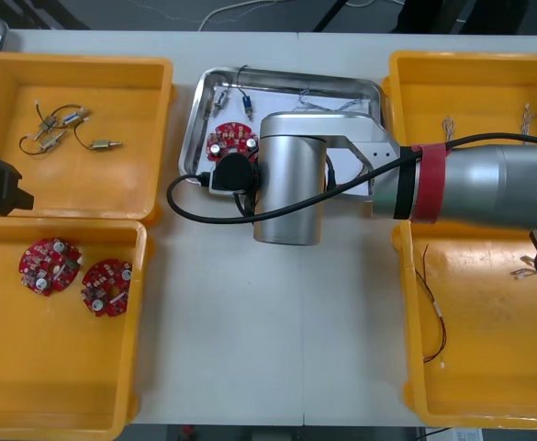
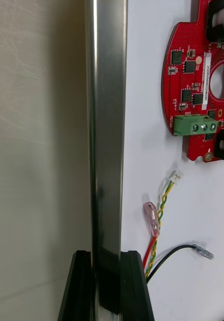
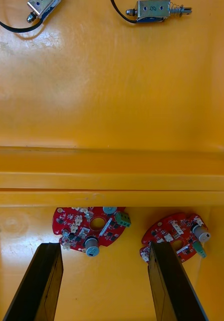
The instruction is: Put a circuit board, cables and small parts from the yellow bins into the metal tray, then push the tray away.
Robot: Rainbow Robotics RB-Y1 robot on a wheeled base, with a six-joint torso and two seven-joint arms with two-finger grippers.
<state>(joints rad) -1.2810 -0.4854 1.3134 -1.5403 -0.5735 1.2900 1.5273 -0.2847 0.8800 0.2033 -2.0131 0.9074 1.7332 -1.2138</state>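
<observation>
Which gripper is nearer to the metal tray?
Right. The right gripper is shut on the rim of the metal tray; the left gripper, open, is over a yellow bin by two circuit boards, apart from the tray.

metal tray (image 2: 108, 125) rim is showing polished, mirror-shiny metal, inside looking matt white | yellow bins (image 3: 112, 100) are gleaming, glossy smooth plastic | table (image 2: 36, 150) is looking smooth, matt

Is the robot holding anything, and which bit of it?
Yes. The right tool is shut on the metal tray, pinching its thin rim between both fingers. The left tool is open over the yellow bins, holding nothing.
</observation>
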